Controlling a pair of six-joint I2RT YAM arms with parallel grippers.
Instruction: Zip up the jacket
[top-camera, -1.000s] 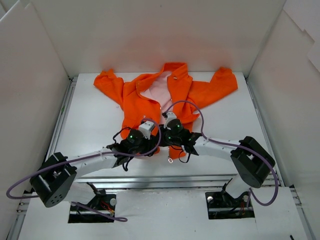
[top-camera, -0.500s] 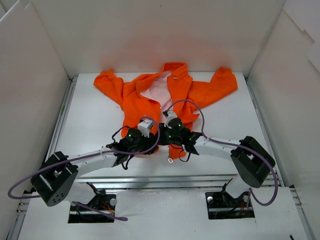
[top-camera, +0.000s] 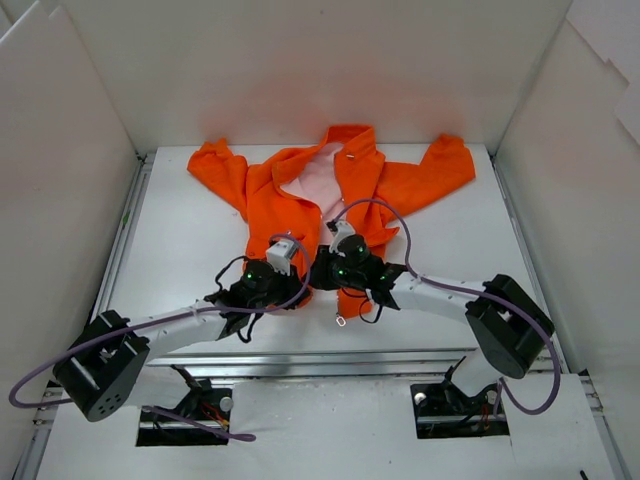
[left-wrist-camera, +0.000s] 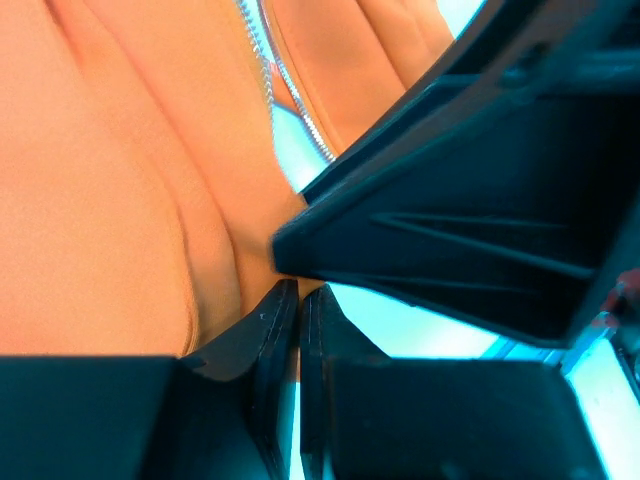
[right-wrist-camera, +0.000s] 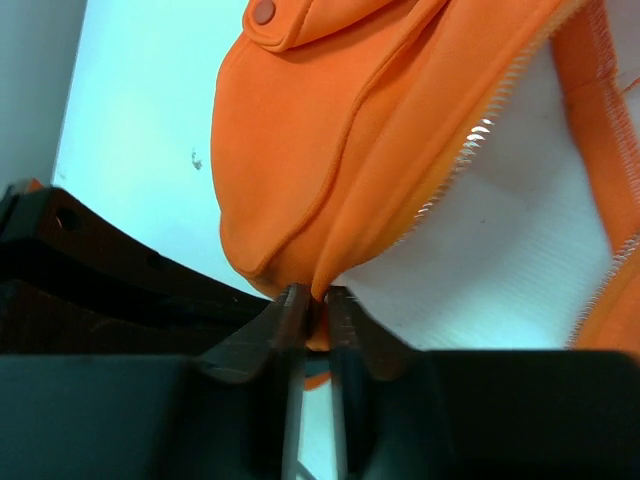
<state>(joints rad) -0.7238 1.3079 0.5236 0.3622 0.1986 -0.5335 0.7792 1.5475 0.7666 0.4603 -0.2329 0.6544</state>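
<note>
Jacket (top-camera: 300, 200) lies open on desk (top-camera: 180, 250), hem at tips of left end effector (left-wrist-camera: 298, 300) & right end effector (right-wrist-camera: 312, 300), rest spread ahead of them. Each is clamped narrow on a hem corner, both on the same one, of the left front panel.

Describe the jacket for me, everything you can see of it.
The jacket is bright orange fabric with pale pink lining, lying face up on the white table, collar at the far side, sleeves spread left and right. Its front is open, metal zipper teeth lining both edges. At the near hem, the left gripper and right gripper each pinch a fold of fabric.
</note>
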